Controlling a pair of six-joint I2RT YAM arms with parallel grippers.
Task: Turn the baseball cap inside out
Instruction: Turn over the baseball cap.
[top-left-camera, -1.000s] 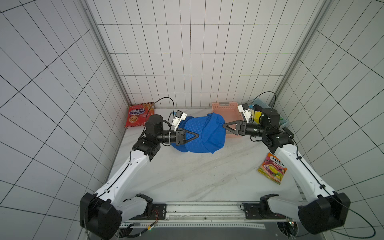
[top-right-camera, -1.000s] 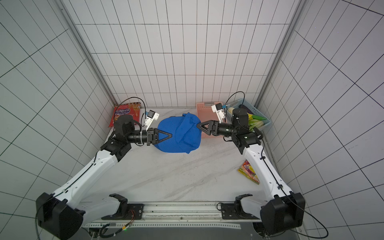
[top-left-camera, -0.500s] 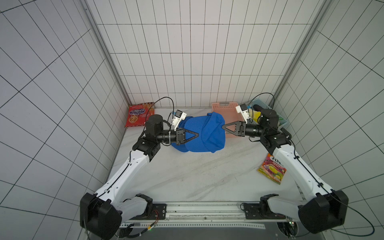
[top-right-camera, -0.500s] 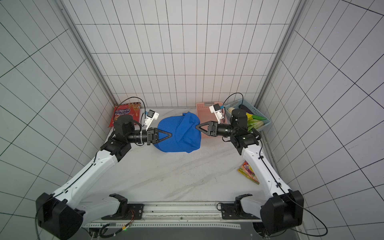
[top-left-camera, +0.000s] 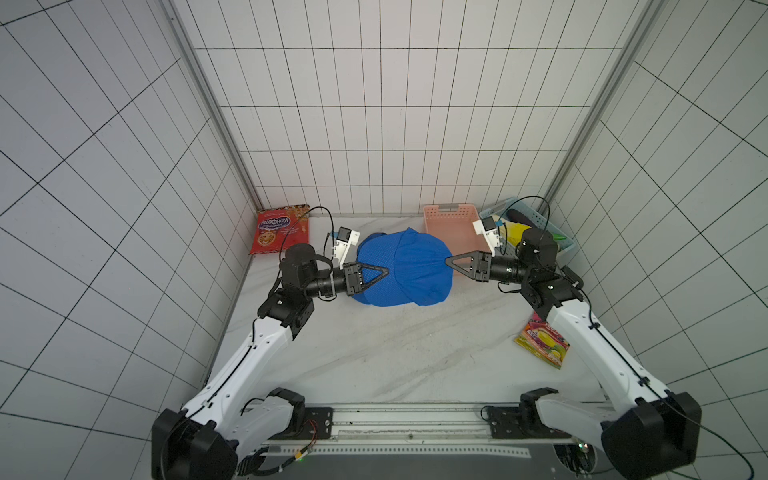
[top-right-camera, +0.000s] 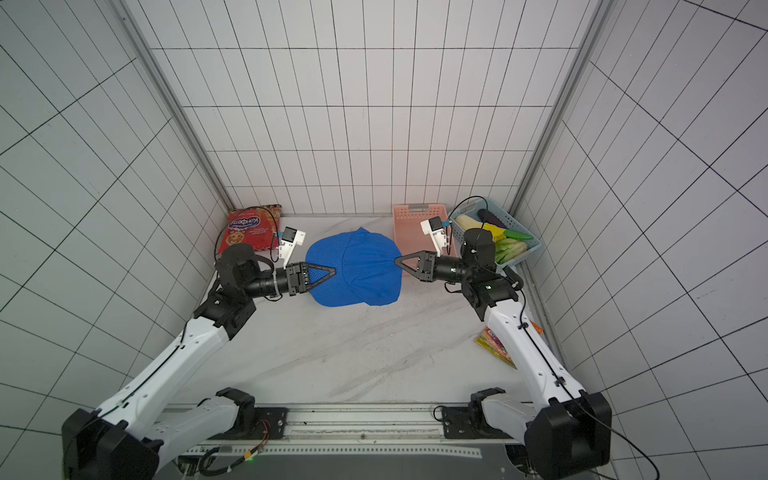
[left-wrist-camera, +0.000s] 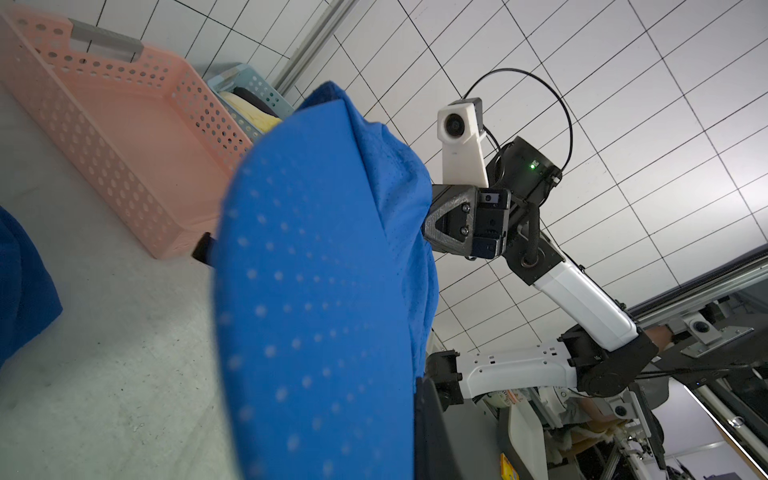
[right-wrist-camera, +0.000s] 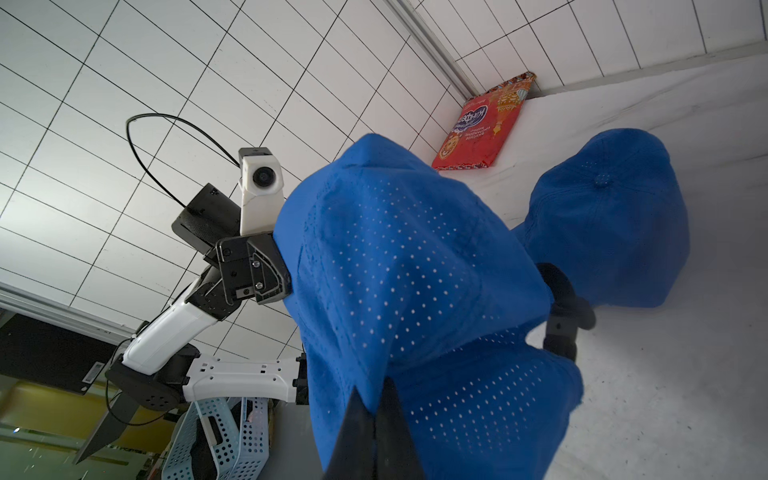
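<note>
The blue mesh baseball cap (top-left-camera: 409, 270) (top-right-camera: 365, 270) hangs stretched between both grippers above the back of the table. My left gripper (top-left-camera: 387, 270) (top-right-camera: 333, 271) is shut on its left side, with the upper finger lying over the mesh. My right gripper (top-left-camera: 447, 262) (top-right-camera: 396, 261) is shut on the cap's right edge. In the right wrist view its jaws (right-wrist-camera: 375, 388) pinch a fold of mesh fabric (right-wrist-camera: 395, 270). Beyond that fold, a rounded blue crown with a top button (right-wrist-camera: 602, 216) rests on the table. In the left wrist view the cap (left-wrist-camera: 316, 291) fills the middle and hides my left fingertips.
A red snack packet (top-left-camera: 280, 228) leans in the back left corner. A pink basket (top-left-camera: 451, 220) stands just behind the right gripper, with a pale blue basket of vegetables (top-left-camera: 540, 232) beside it. A yellow packet (top-left-camera: 542, 345) lies by the right arm.
My right gripper has closed on the fabric at the cap's right edge. The left gripper and the cap have stayed in place.
</note>
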